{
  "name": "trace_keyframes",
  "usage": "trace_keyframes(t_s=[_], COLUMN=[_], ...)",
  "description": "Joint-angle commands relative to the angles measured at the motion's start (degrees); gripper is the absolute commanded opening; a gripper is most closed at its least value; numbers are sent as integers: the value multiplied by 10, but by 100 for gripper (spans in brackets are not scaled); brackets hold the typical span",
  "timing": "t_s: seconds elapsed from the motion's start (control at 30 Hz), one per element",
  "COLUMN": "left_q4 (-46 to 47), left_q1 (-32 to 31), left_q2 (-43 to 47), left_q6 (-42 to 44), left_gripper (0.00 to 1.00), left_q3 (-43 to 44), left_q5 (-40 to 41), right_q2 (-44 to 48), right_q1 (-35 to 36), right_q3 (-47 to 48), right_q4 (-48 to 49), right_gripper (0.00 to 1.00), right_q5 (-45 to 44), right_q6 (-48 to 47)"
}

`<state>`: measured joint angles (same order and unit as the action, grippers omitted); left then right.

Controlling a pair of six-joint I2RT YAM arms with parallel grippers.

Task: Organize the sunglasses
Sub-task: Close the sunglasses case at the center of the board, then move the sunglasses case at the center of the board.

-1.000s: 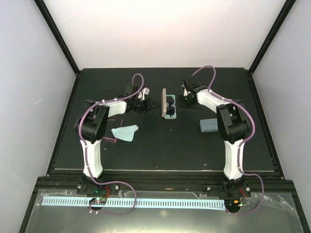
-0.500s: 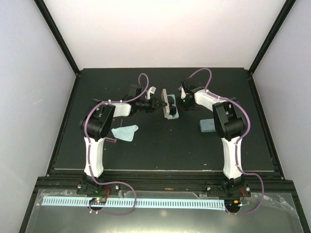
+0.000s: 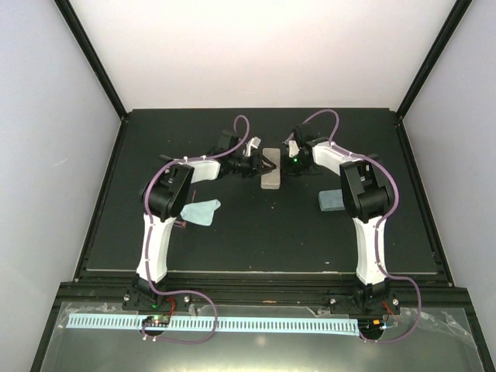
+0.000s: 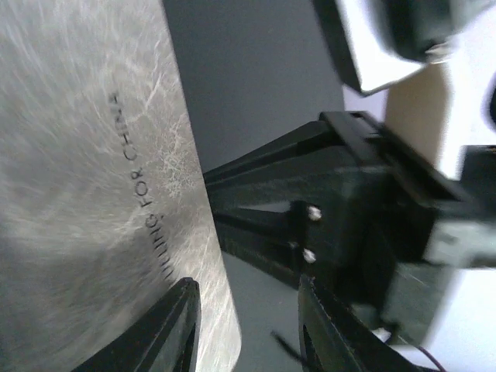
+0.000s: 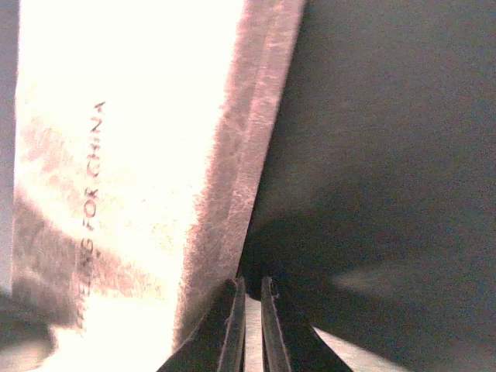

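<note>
Top ext: beige-grey case (image 3: pixel 271 173) seen closed, midway along table (image 3: pixel 256 244) far edge | L gripper (image 3: pixel 263 162) jaws apart at its L edge | R gripper (image 3: pixel 288 164) pressed nearly together, nothing pinched, R edge | pink sunglasses (image 3: pixel 180 225) glimpsed beside L arm (image 3: pixel 166 195), nr cloth (image 3: pixel 200 211)

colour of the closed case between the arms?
The case is beige-grey, brushed-looking, with dark lettering; left wrist view shows it best.

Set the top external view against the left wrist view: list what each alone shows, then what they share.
Top external only: the light blue cloth, the blue-grey case, the left arm and right arm whole. Left wrist only: lettering ending "FOR CHINA" on the beige-grey case, and the left fingers, spread, close up. Shared: that case, lying shut, with the right gripper at its other side.
</note>
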<state>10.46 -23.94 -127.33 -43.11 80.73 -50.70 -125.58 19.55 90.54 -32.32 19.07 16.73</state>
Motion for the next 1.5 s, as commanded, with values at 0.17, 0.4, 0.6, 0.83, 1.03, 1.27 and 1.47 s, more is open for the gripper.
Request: trace_keyframes(t_s=[0.17,0.4,0.6,0.83,1.03,1.27,1.47], left_q4=[-120,-189,-255,-267,-278,-245,-232], left_q1=[-13,3,4,4,4,3,3], left_q2=[-2,133,281,454,585,644,633], left_q6=[44,136,215,262,232,192,181], left_gripper=[35,39,59,99,99,99,99], left_q3=[18,-6,-77,-228,-318,-383,-391], left_q5=[42,131,274,266,270,255,235], right_q2=[29,179,274,343,325,256,234], right_q1=[7,7,3,-63,-127,-139,-127], right_q3=[-27,-108,-182,-296,-314,-279,-277], right_q4=[16,60,58,76,53,12,-32], right_gripper=[10,19,55,89,95,100,100], right_q5=[-59,-243,-348,-375,-408,-439,-466], right_q6=[33,67,67,115,183,218,229])
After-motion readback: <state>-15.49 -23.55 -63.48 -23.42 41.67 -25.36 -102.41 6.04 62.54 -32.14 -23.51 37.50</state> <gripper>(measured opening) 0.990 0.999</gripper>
